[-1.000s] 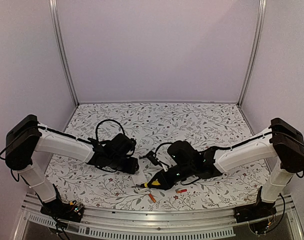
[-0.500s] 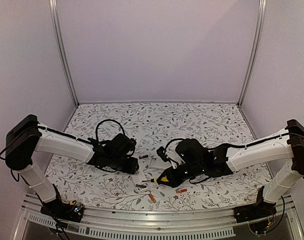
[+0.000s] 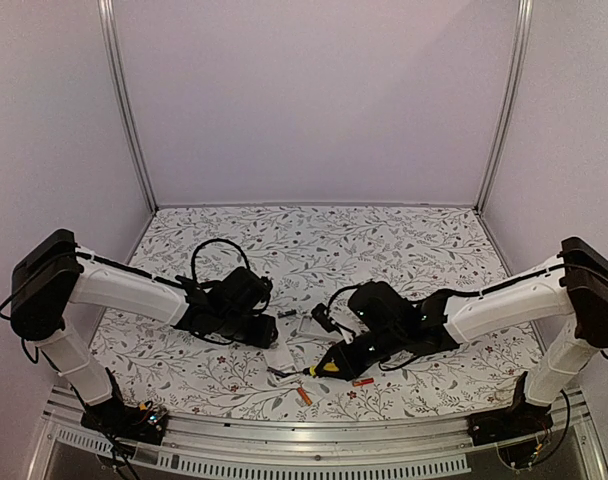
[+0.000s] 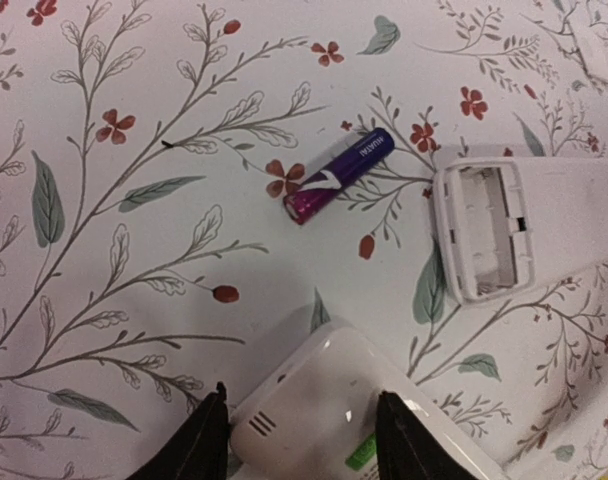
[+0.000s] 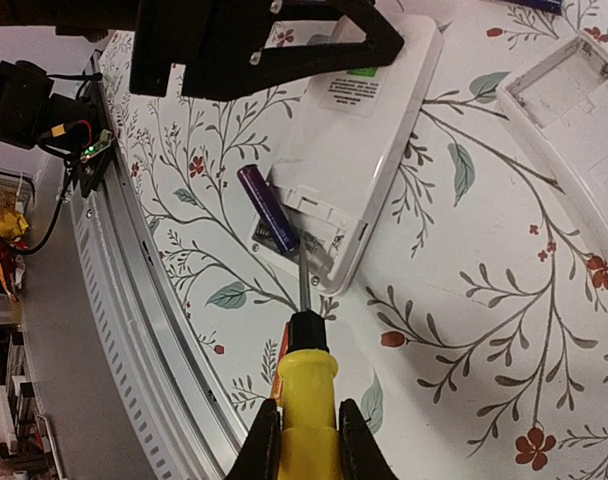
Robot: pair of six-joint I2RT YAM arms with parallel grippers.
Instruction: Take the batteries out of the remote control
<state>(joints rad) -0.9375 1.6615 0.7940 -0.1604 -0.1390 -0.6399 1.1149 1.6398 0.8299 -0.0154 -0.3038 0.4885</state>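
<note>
My left gripper (image 4: 299, 440) is shut on the end of a white remote control (image 4: 334, 400) lying on the floral table, as the top view also shows (image 3: 267, 331). My right gripper (image 5: 306, 440) is shut on a yellow-handled screwdriver (image 5: 306, 390). Its tip sits in the remote's open battery compartment (image 5: 319, 245). A dark purple battery (image 5: 267, 207) lies tilted at that compartment's edge. Another dark battery (image 4: 339, 177) lies loose on the table. Two red-orange batteries (image 3: 304, 396) (image 3: 362, 381) lie near the front edge.
A second white remote (image 4: 494, 235) with an open, empty compartment lies beside the held one, and also shows in the right wrist view (image 5: 574, 110). The metal front rail (image 5: 134, 300) runs close to the screwdriver. Grey walls enclose the table.
My right arm pulled the screwdriver away to the right, then brought it back to the remote's near end. A dark battery now shows at that end. The left arm has not moved.
</note>
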